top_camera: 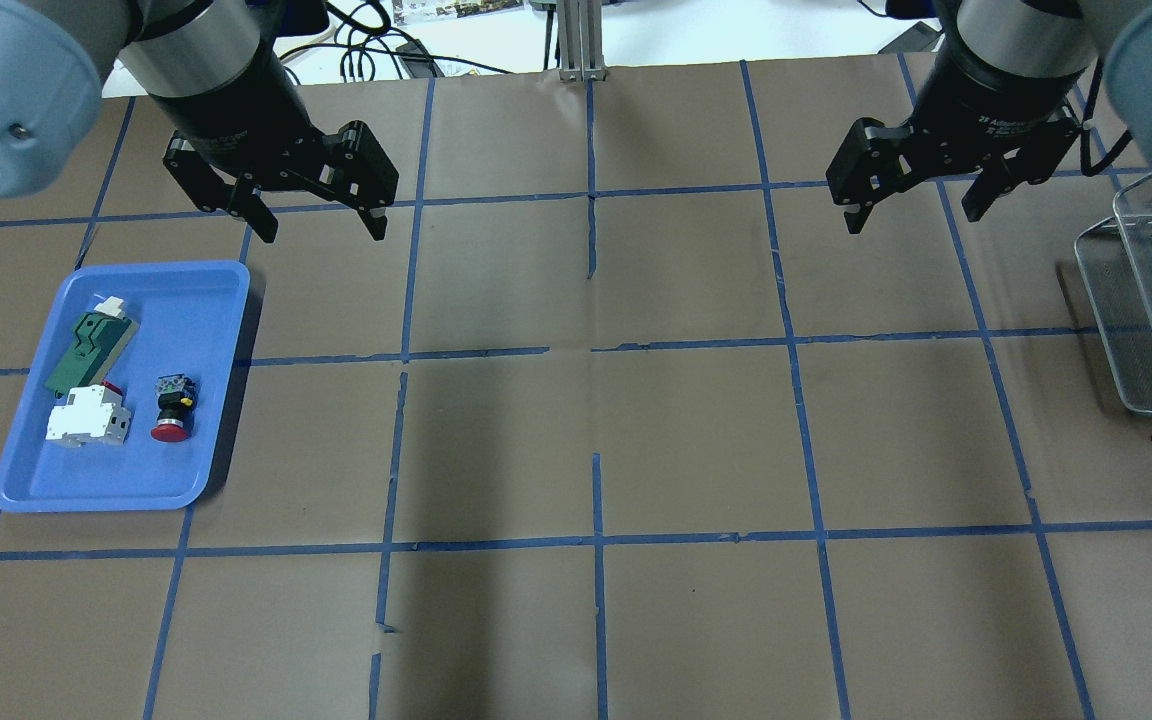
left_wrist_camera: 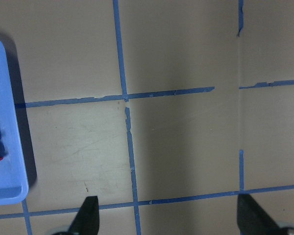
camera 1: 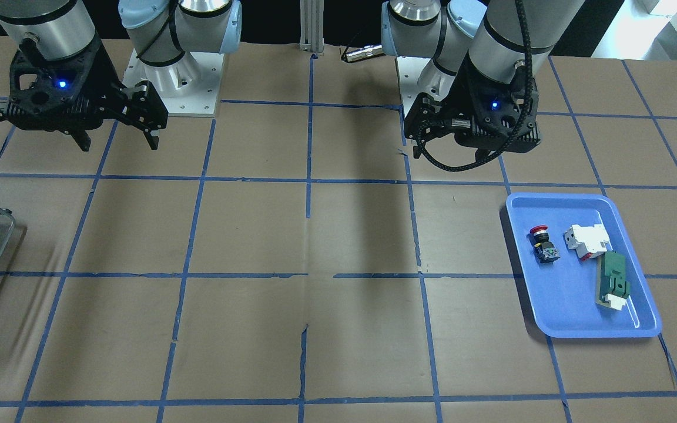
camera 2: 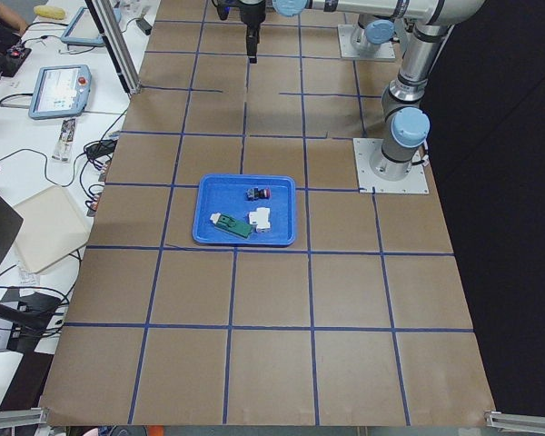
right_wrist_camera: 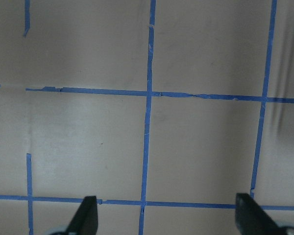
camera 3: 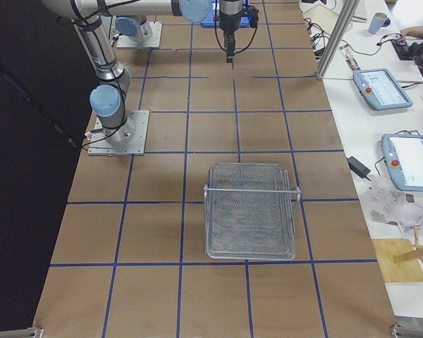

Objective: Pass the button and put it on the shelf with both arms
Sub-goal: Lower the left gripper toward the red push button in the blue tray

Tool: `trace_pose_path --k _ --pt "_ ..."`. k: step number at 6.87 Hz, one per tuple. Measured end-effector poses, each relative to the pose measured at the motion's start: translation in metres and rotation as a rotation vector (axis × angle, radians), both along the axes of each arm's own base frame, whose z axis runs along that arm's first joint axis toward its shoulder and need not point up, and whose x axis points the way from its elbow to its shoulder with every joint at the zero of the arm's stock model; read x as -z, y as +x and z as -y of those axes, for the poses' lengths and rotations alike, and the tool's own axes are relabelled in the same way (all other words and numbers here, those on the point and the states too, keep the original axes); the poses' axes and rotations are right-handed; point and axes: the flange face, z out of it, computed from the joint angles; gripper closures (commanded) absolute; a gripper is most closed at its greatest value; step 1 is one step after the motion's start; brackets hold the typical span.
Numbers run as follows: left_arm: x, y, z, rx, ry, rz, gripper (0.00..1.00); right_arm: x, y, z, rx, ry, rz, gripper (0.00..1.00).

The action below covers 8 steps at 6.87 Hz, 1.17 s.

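Overhead exterior view, starting at the left: the blue tray (top_camera: pixel 221 300) sits on the brown table. The button (top_camera: pixel 173 407) lies on its side in the tray's right half, near the tray's right wall. A white block (top_camera: pixel 86 418) lies just beside the button on its left, and a green flat part (top_camera: pixel 86 345) lies beyond the block.

The button's long axis runs nearly straight from the robot's side to the far side, with a slight tilt. Its red cap points toward the robot and its squarish terminal end points away.

I judge it light and rigid, though the round cap and barrel could roll or twist under a loose pinch. I would close across the black barrel at its middle, fingers square to the long axis. That leaves the cap or the terminal end sticking out for the second claw to take. The terminals look like the part to avoid squeezing.

Next comes the left claw (top_camera: pixel 321 232), jaws spread wide and empty. It hangs above bare table past the tray's far right corner, well apart from the button.

Across the middle, the right claw (top_camera: pixel 911 218) is likewise spread and holds nothing.

At the far right stands the wire shelf (top_camera: pixel 1101 310), partly cut off by the view's edge, with nothing visible in it.
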Motion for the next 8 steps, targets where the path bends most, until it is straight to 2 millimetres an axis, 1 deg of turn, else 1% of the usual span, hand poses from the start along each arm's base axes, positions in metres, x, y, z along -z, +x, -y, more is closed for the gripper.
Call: trace_pose_path --k 1,2,3,4,5,6,7,8 --pt "0.0 0.002 0.0 -0.003 0.001 0.0 0.0 0.0 0.0 0.0 0.0 0.0 0.0 0.0" --pt "0.001 0.01 0.003 -0.001 0.002 0.0 0.0 0.0 0.0 0.0 -0.001 0.0 0.0 0.0" --pt "0.002 0.028 0.008 0.003 0.003 -0.002 0.0 0.001 0.0 0.001 -0.002 0.0 0.001 0.0" --pt "0.005 0.06 0.016 0.008 0.009 -0.004 0.0 0.002 0.0 0.002 -0.002 -0.002 0.002 0.0" --pt "0.018 0.111 0.025 0.035 0.027 -0.014 0.0 0.002 0.0 0.003 -0.002 -0.004 0.003 0.0" --pt "0.044 0.17 0.03 0.064 0.053 -0.033 0.0 0.002 0.0 0.004 -0.002 -0.01 0.004 0.0" --pt "0.083 0.227 0.031 0.066 0.058 -0.047 0.0 0.002 0.0 0.004 -0.002 -0.015 0.004 0.0" --pt "0.133 0.273 0.028 0.036 0.035 -0.042 0.0 0.002 0.0 0.005 -0.002 -0.017 0.006 0.0"
